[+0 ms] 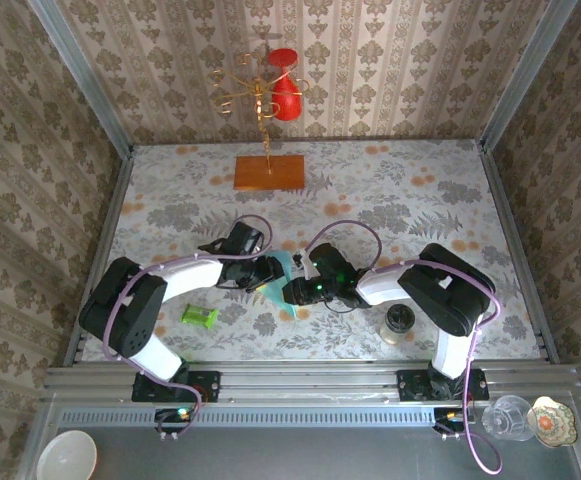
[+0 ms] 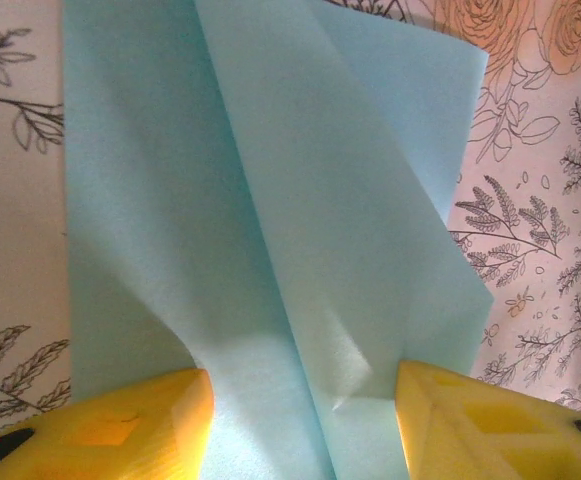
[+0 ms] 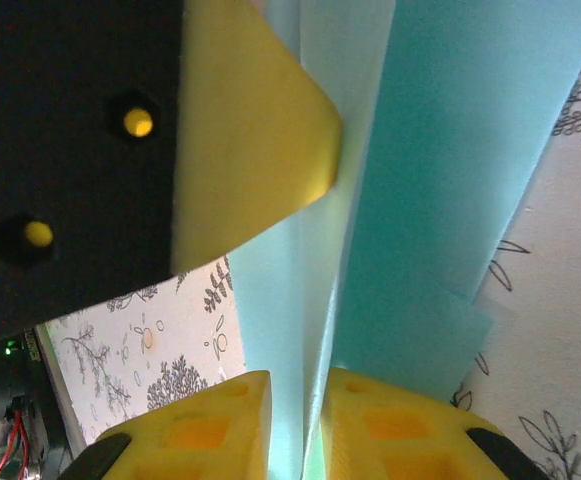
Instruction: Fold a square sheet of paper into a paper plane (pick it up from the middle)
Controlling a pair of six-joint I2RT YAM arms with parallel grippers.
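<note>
The light-blue sheet of paper sits at the table's middle, folded into long overlapping flaps with a raised crease, and both grippers meet over it. My left gripper is open, its yellow fingers spread wide on either side of the folded paper. My right gripper is slightly open around the paper's upright fold, with only the thin layers showing between its pads. The left gripper's yellow finger touches the paper at the top left of the right wrist view.
An orange wooden board lies at the back, on it a golden stand with a red cup. A small green cylinder lies front left and a jar front right. A white bowl and a glass sit below the rail.
</note>
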